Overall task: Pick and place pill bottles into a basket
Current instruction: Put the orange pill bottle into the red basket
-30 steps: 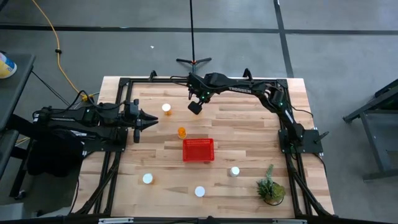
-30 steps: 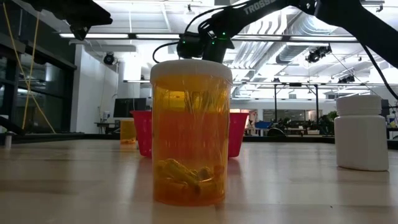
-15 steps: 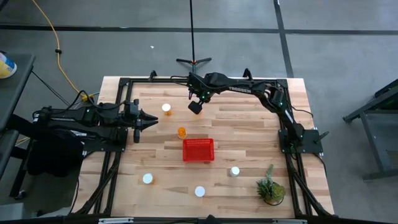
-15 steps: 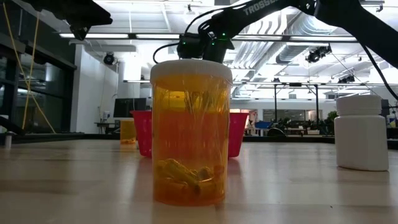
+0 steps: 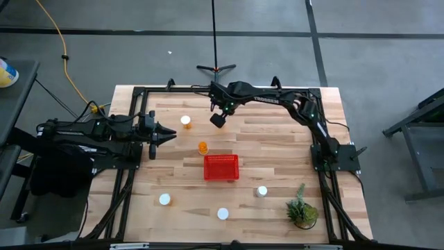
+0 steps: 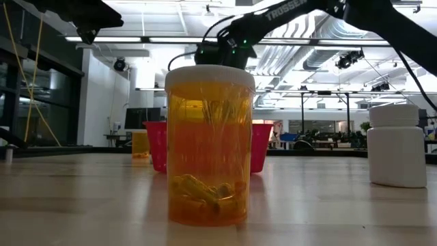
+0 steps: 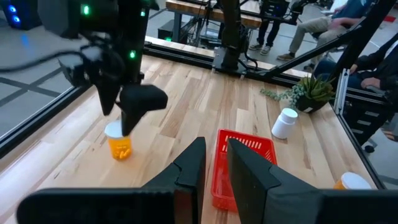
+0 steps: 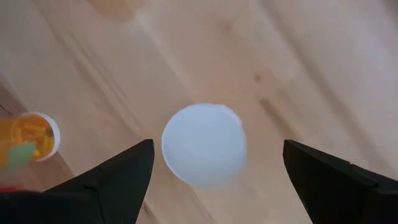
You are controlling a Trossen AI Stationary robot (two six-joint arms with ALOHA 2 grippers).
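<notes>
White cap [image 8: 204, 145]: centred betw. spread right gripper [image 8: 214, 171] fingers, beyond basket [image 5: 220, 167].
Descent: to be kept plumb, jaws closed evenly.
Left gripper [image 5: 168, 134]: part open, empty, beside basket.

basket [image 6: 259, 146] mostly hidden behind near bottle [image 6: 209, 145], plant [image 7: 305, 92] blurred

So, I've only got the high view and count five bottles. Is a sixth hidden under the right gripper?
Observer: Yes. The right wrist view shows a white-capped bottle centred between the open fingers of the right gripper, not gripped.
Operator: Are the front bottles all orange?
Observer: No. In the low view the nearest bottle is orange with pills at its bottom; the white bottle beside it is opaque.
</notes>
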